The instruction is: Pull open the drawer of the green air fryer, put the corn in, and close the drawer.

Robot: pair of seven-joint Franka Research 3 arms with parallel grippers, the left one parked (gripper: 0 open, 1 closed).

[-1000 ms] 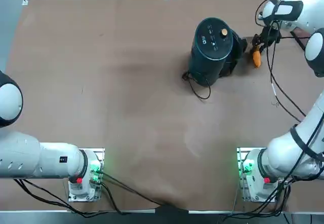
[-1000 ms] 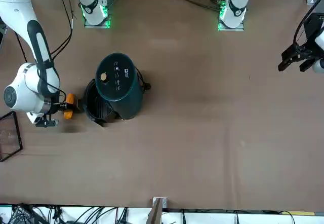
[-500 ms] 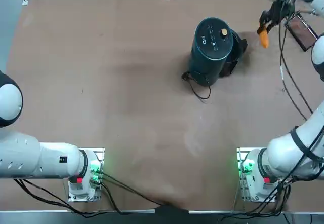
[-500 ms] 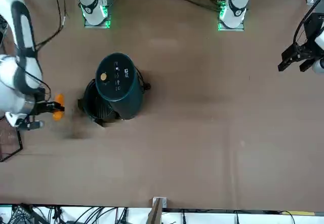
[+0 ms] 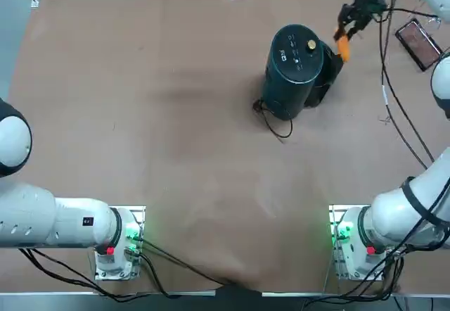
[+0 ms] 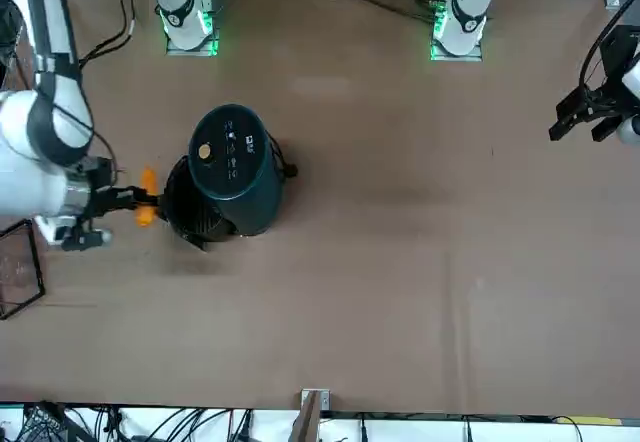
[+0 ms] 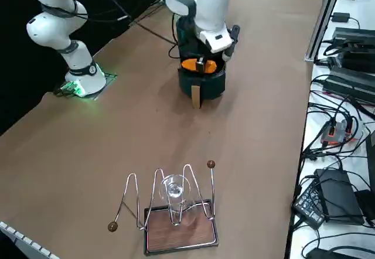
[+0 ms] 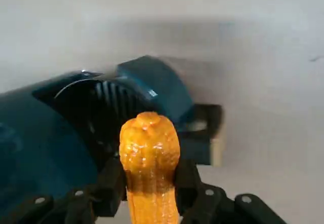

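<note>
Pinching corn point(image 8: 150, 168) in right hand point(image 8: 151, 181), above edge of open drawer point(image 8: 119, 100) of green air fryer point(image 8: 48, 133). Likely snag on drawer rim if lowered too far outward; possible spill onto worktop point(image 6: 370, 302).

White markings show on the air fryer's round top point(image 5: 298, 54); none of them can be read.

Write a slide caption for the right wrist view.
The right hand grips an orange corn cob near the open drawer of a green air fryer.
</note>
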